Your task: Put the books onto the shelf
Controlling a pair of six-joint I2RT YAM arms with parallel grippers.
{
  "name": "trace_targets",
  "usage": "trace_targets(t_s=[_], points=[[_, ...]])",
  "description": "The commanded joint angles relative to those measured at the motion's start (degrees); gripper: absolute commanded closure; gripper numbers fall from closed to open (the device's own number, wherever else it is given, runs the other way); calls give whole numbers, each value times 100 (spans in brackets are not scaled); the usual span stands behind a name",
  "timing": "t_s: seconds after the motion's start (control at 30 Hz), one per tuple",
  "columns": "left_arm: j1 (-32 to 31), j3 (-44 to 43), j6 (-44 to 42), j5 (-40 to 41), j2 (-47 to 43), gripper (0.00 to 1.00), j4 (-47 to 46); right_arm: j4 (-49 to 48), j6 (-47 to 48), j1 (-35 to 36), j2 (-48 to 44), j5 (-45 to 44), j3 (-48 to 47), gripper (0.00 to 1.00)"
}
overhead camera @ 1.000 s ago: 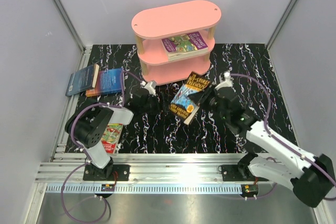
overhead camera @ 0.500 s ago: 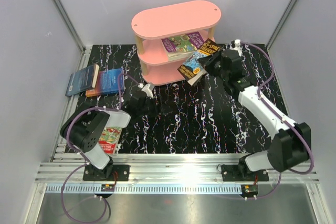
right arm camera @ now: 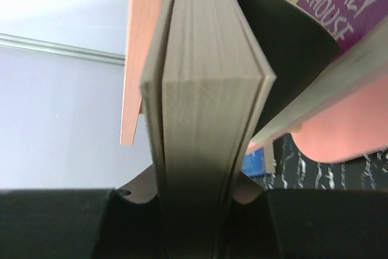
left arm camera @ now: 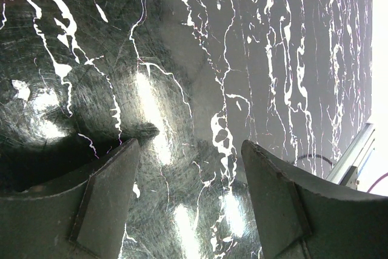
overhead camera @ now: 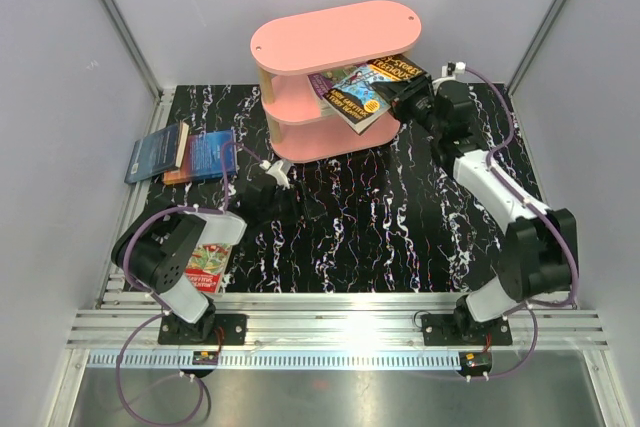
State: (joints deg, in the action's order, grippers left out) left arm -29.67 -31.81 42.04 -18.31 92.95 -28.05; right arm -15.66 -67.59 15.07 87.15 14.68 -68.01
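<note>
The pink shelf (overhead camera: pixel 335 39) stands at the back of the mat. My right gripper (overhead camera: pixel 398 97) is shut on a yellow-teal book (overhead camera: pixel 362 90), whose far end sits inside the middle tier over a purple book (overhead camera: pixel 324 81). The right wrist view shows that book's page edges (right arm camera: pixel 206 119) clamped in my right gripper (right arm camera: pixel 197 192), beside a pink board (right arm camera: pixel 140 47) and the purple cover (right arm camera: pixel 321 4). Two dark blue books (overhead camera: pixel 160 150) (overhead camera: pixel 210 154) lie at the left. A red book (overhead camera: pixel 208 263) lies under the left arm. My left gripper (overhead camera: pixel 274 183) (left arm camera: pixel 191 180) hangs open over the mat, holding nothing.
The black white-veined mat (overhead camera: pixel 400 237) covers the table between the arms and the shelf. Grey walls close in on three sides, and a metal rail (overhead camera: pixel 340 327) runs along the near edge by the arm bases.
My right arm has carried the yellow-teal book from the middle of the mat up and back into the shelf's middle tier. The left arm has barely shifted.
</note>
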Motion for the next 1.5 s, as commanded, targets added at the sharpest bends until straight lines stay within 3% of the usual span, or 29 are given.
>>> trace_targets(t_s=[0.0,0.17,0.33,0.37,0.4,0.43,0.47,0.53,0.8,1.07,1.2,1.23,1.33,1.37,1.47], points=[[32,149,-3,-24,83,28,-42,-1429,-763,-127,555,464,-195,100],[32,175,-3,-6,31,28,-60,-2388,-1651,-162,1725,624,-660,100],[32,140,-38,37,-39,28,28,-2223,-1863,-162,2008,388,-1162,100],[32,140,-38,38,-48,28,37,-2031,-1819,-162,1964,317,-1197,95],[23,123,-38,38,-40,28,45,-1976,-1741,-162,1920,195,-1189,83],[23,123,-38,38,-40,28,54,-1924,-1722,-162,1850,150,-1188,64],[23,105,-38,38,-22,28,46,-1828,-1713,-162,1805,123,-1188,25],[32,105,-3,-15,22,28,11,-1678,-1722,-162,1744,105,-1206,0],[32,88,32,-59,110,29,-16,-404,-1126,-162,1200,246,-1041,0],[23,70,59,-59,189,29,-42,-376,-826,-162,557,211,-205,0],[32,53,94,-94,250,29,-86,-604,-939,-101,767,237,-160,10],[23,52,94,-94,250,29,-86,-701,-966,-49,864,272,-195,15],[32,61,94,-94,233,29,-60,-947,-1063,31,1198,360,-318,44],[32,61,85,-86,207,29,-51,-1000,-1098,57,1277,387,-362,64],[23,70,41,-24,162,29,19,-1211,-1230,119,1471,378,-371,84]])
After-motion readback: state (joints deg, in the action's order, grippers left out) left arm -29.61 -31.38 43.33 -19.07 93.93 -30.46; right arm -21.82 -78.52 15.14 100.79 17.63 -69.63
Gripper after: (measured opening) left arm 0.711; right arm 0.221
